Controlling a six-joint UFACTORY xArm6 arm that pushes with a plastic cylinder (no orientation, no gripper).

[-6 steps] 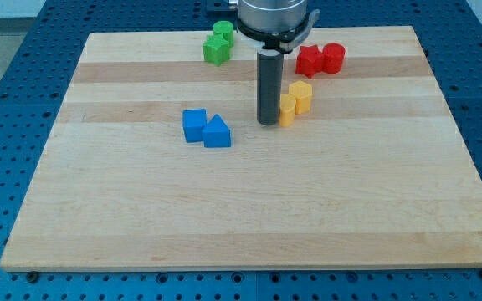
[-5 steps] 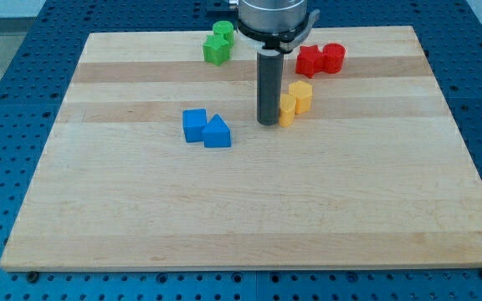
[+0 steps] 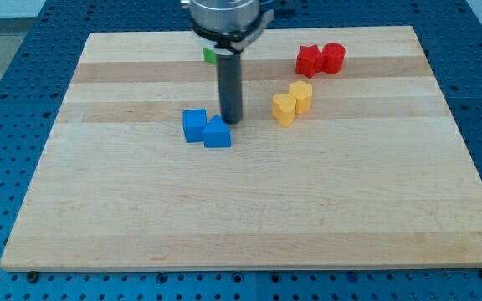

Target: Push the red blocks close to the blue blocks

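Two red blocks sit touching at the view's upper right: a star-like one point(image 3: 310, 60) and a rounder one point(image 3: 333, 57) to its right. Two blue blocks lie touching left of centre: a cube point(image 3: 194, 124) and a wedge-shaped block point(image 3: 217, 132). My tip point(image 3: 230, 121) stands just above and right of the blue wedge, very close to it, far left of and below the red blocks.
Two yellow blocks point(image 3: 292, 102) sit touching between the red pair and my tip. A green block point(image 3: 209, 55) peeks out at the top behind the arm's body. The wooden board point(image 3: 249, 217) lies on a blue perforated table.
My tip has moved left, away from the yellow blocks to beside the blue wedge. The arm now hides most of the green blocks. No block has moved.
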